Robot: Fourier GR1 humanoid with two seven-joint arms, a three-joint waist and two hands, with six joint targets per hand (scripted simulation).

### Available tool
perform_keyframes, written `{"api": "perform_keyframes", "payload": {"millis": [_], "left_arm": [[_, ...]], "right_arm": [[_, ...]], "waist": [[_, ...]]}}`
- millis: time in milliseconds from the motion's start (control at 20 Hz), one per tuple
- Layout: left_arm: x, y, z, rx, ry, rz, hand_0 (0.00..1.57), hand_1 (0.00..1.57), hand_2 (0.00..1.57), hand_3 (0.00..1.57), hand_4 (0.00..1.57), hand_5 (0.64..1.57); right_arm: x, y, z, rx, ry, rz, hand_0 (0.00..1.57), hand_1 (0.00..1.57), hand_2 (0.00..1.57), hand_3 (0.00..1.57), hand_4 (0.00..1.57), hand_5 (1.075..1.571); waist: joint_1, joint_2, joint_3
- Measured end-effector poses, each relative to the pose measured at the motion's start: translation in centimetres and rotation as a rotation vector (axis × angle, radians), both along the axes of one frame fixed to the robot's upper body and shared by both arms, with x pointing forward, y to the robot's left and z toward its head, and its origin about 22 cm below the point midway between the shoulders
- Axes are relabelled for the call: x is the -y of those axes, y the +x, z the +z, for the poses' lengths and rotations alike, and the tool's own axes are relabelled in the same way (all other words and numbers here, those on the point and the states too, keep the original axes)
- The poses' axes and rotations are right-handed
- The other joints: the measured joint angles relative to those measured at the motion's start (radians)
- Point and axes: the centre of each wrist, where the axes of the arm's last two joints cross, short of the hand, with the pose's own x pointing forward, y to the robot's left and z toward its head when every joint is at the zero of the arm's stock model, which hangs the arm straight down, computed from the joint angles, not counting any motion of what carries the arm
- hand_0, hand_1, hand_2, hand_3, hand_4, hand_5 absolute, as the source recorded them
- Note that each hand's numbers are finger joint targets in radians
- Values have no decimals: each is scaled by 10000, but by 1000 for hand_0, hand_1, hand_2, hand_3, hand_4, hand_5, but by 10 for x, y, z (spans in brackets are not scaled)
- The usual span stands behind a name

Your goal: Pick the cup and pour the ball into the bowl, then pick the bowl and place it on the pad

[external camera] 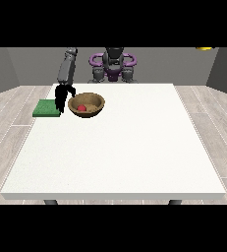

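In the front view, a brown wooden bowl (87, 105) sits on the white counter (120, 152) near its far left part, with a red ball (81, 108) lying inside it, and a green pad (47, 108) lies flat at the counter's left edge, just beside the bowl but apart from it. The robot hand at the view's left (62, 96) hangs fingers-down between pad and bowl, close by the bowl's left rim; whether its fingers are open or closed cannot be told. No cup shows, nor does the other robot hand.

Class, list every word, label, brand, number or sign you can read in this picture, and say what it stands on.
None: no text shows on the wooden bowl, the red ball in it, the green pad, the white table or the robot.
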Motion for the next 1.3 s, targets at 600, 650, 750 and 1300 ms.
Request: {"api": "perform_keyframes", "payload": {"millis": [600, 650, 750, 1300], "left_arm": [[-16, -22, 29, 688, 54, -77, 0, 0, 0, 0, 1020, 1538], [-18, -23, 35, 792, 71, -115, 0, 0, 0, 0, 1024, 1536], [-18, -24, 42, 877, 79, -162, 0, 0, 0, 0, 1022, 1537], [-36, -36, 58, 1530, 52, -249, 0, 0, 0, 0, 1056, 1528]], "right_arm": [[-3, 6, -7, 1028, -243, 26, 0, 0, 0, 0, 430, 1546], [-4, 6, -7, 1110, -360, -1, 0, 0, 0, 0, 444, 1547], [-6, 10, -4, 1076, -440, -78, 0, 0, 0, 0, 463, 1550], [-11, 12, -6, 903, -1123, -1437, 1571, 1571, 1571, 1571, 912, 1478]], "waist": [[-10, 633, -265], [-1, 696, -306], [33, 753, -325], [440, 1171, -383]]}}
